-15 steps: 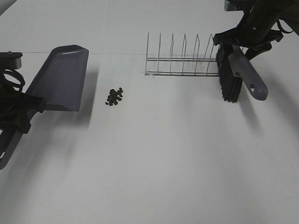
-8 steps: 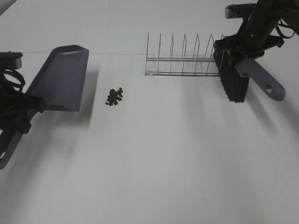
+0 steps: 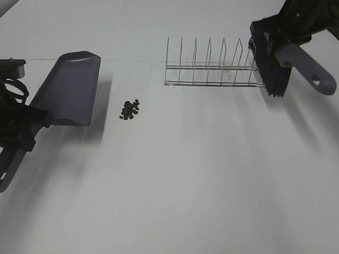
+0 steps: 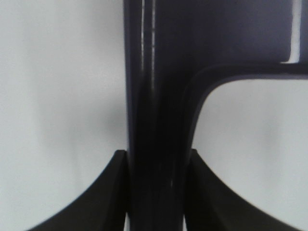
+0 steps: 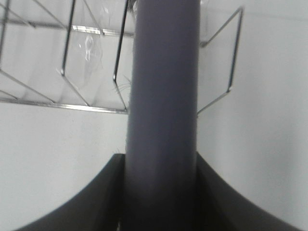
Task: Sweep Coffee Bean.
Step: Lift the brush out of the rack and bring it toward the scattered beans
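Note:
A small heap of dark coffee beans (image 3: 129,109) lies on the white table, left of centre. The grey dustpan (image 3: 70,87) is at the far left, its pan tilted, a short gap left of the beans. My left gripper (image 3: 26,127) is shut on the dustpan handle (image 4: 156,144), which fills the gap between the fingers (image 4: 113,192). At the far right my right gripper (image 3: 289,33) is shut on the grey brush handle (image 5: 163,96). The brush (image 3: 271,66) hangs above the table with its black bristles pointing down, beside the right end of the wire rack.
A wire rack (image 3: 210,64) with several upright dividers stands behind the centre, between brush and beans; the rack (image 5: 72,62) also shows past the brush handle in the right wrist view. White table (image 3: 184,183) stretches in front.
The right arm has lifted the brush up and to the right, off the table by the rack's end, and turned it. The dustpan, left arm and beans have not moved.

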Available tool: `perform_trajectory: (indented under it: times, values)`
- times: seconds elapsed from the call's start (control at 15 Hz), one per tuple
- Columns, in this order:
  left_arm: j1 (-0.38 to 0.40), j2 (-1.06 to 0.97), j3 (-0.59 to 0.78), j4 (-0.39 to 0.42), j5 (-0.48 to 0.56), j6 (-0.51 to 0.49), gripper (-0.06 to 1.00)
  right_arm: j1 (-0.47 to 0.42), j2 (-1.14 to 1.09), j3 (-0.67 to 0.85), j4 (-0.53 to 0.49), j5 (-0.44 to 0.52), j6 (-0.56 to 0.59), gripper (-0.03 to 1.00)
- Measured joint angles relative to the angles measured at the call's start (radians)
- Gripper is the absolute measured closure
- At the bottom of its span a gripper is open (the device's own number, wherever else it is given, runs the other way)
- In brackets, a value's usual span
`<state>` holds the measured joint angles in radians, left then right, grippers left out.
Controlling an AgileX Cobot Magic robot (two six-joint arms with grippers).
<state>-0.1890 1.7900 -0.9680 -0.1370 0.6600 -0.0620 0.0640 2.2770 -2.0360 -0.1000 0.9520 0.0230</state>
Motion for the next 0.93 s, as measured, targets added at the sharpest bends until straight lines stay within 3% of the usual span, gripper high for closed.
perform_trajectory:
  times: [0.2,0.47,0.73,0.93]
  values:
    - [0.0,0.0,0.0,0.0,0.0,0.0,0.68,0.0,-0.108,-0.007,0.006,0.027,0.0,0.61]
    - [0.0,0.0,0.0,0.0,0.01,0.0,0.68,0.0,-0.225,-0.008,0.038,0.264,-0.023,0.61]
    - [0.0,0.0,0.0,0.0,0.03,0.0,0.68,0.0,-0.307,0.018,0.069,0.273,-0.023,0.61]
    - [0.0,0.0,0.015,0.0,0.038,-0.003,0.68,0.0,-0.415,0.151,0.116,0.273,-0.023,0.61]
